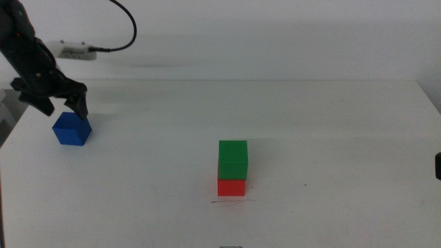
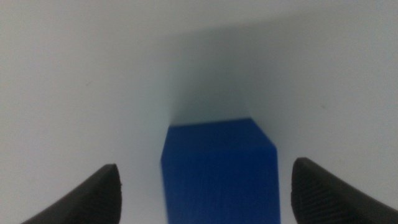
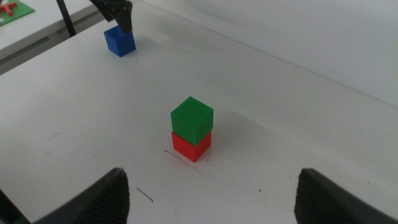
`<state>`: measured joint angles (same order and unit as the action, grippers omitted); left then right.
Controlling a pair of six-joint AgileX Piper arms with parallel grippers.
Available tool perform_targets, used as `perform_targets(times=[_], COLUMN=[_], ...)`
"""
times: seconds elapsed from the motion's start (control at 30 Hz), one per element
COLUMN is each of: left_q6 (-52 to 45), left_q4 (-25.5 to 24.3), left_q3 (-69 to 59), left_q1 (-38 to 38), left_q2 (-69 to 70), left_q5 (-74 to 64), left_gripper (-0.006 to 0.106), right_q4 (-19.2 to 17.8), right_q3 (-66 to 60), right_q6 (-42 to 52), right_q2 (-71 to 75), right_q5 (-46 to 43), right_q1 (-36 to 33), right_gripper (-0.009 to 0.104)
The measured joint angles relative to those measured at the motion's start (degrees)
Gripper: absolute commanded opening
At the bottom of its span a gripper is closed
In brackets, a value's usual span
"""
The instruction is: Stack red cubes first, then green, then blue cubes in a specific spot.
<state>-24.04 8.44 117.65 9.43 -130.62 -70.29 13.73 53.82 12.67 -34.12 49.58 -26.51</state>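
Right in front, near the table's front edge, sits a thin dark pencil line (image 1: 231, 202) on the white tabletop (image 1: 331, 124), and just behind it, touching or nearly so, stands the stack so far: the red cube (image 1: 231, 187) on the table with the green cube (image 1: 233, 160) squarely on top. From where I stand, two of the three layers look done, and they sit at the marked spot.

What is left is the blue cube (image 1: 72, 129), which rests alone on the table, well apart from the stack, off toward the far left. The left gripper (image 1: 60, 104) hangs just above and behind it, its two dark jaws spread wide with nothing between them yet; the left wrist view shows the blue cube (image 2: 219, 171) sitting in the gap, clear of both jaws. I judge the grasp has not yet happened.

The right gripper (image 3: 211, 199) waits off at the right side, jaws apart and empty, looking back at the stack.

Remaining, as I read it: close on blue, carry it across, set it on green
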Motion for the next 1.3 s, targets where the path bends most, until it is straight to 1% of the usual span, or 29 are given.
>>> perform_targets(times=[0.17,0.23,0.3,0.4,0.5,0.57,0.6,0.7,0.77,0.83,0.97,1.1,1.2,1.3], left_q6=[-0.5,-0.5,-0.7,-0.7,-0.3,0.8,1.4,2.2,3.7,6.4,15.7,25.2,33.8,41.8], left_q4=[1.0,1.1,1.2,1.2,1.2,1.2,1.2,1.2,0.8,0.0,-1.9,-4.1,-6.4,-8.1], left_q3=[0.9,0.9,0.9,1.0,1.6,2.7,3.2,2.8,1.2,-1.9,-11.7,-17.7,-18.8,-18.6], left_q1=[0.0,0.0,0.0,0.0,0.0,0.0,0.0,-0.6,-1.6,-3.3,-8.8,-17.1,-25.0,-31.9], left_q2=[-3.8,-4.7,-5.5,-5.9,-5.9,-5.9,-5.7,-3.7,-1.0,3.3,13.1,21.5,25.7,26.6], left_q5=[0.1,0.0,0.0,0.0,0.0,0.0,0.1,0.2,0.2,0.2,0.1,-0.5,-0.7,-0.7], left_gripper=[0.092,0.087,0.080,0.061,0.036,0.022,0.016,0.005,0.002,0.002,0.002,0.002,0.002,0.002], right_q4=[0.0,0.0,0.0,0.0,0.0,0.0,0.0,0.0,0.0,0.0,0.0,0.0,0.0,0.0], right_q3=[0.0,0.0,0.0,0.0,0.0,0.0,0.0,0.0,0.0,0.0,0.0,0.0,0.0,0.0], right_q6=[0.0,0.0,0.0,0.0,0.0,0.0,0.0,0.0,0.0,0.0,0.0,0.0,0.0,0.0], right_q2=[0.0,0.0,0.0,0.0,0.0,0.0,0.0,0.0,0.0,0.0,0.0,0.0,0.0,0.0], right_q5=[0.0,0.0,0.0,0.0,0.0,0.0,0.0,0.0,0.0,0.0,0.0,0.0,0.0,0.0], right_q1=[0.0,0.0,0.0,0.0,0.0,0.0,0.0,0.0,0.0,0.0,0.0,0.0,0.0,0.0], right_gripper=[0.068,0.068,0.068,0.068,0.068,0.068,0.068,0.068,0.068,0.068,0.068,0.068,0.068,0.068])
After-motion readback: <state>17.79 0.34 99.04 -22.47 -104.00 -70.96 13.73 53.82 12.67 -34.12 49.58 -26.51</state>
